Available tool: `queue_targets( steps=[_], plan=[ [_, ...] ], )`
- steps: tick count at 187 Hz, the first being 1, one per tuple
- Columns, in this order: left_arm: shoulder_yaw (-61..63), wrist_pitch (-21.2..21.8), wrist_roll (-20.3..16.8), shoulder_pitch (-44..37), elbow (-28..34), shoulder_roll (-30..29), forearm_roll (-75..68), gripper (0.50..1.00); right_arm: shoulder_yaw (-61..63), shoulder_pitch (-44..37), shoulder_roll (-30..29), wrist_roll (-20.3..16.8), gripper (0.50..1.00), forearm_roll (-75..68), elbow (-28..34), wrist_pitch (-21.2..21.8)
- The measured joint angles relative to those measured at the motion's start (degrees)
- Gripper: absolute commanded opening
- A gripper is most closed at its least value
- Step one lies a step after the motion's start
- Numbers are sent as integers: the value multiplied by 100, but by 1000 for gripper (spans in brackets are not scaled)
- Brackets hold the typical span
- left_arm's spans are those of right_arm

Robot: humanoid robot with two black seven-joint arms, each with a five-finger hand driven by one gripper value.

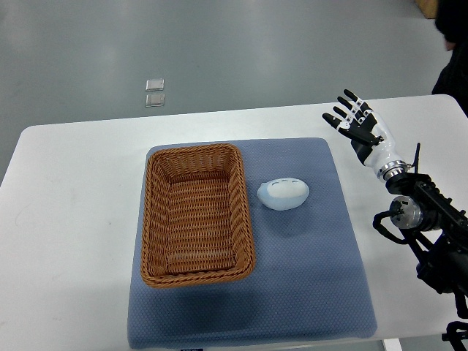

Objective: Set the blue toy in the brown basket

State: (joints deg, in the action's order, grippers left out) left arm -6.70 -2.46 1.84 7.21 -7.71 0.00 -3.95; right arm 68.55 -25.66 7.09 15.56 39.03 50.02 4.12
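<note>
A pale blue rounded toy [283,194] lies on the blue mat [307,270], just right of the brown wicker basket [150,219]. The basket is rectangular and holds nothing. My right hand [353,121] hovers over the white table at the upper right, fingers spread, palm empty, well apart from the toy. Its arm comes in from the right edge. The left arm does not show.
The white table [73,190] carries the mat. Two small clear squares [154,93] lie on the grey floor beyond the table's far edge. A dark-clothed person [453,44] stands at the top right corner.
</note>
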Motion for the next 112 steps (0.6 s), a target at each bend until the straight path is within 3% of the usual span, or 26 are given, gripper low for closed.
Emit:
queue_targets(
  steps=[112],
  plan=[
    [-53, 0, 0, 26, -30, 0, 10, 1000, -112, -32, 55, -10, 911, 77, -5, 20]
  ],
)
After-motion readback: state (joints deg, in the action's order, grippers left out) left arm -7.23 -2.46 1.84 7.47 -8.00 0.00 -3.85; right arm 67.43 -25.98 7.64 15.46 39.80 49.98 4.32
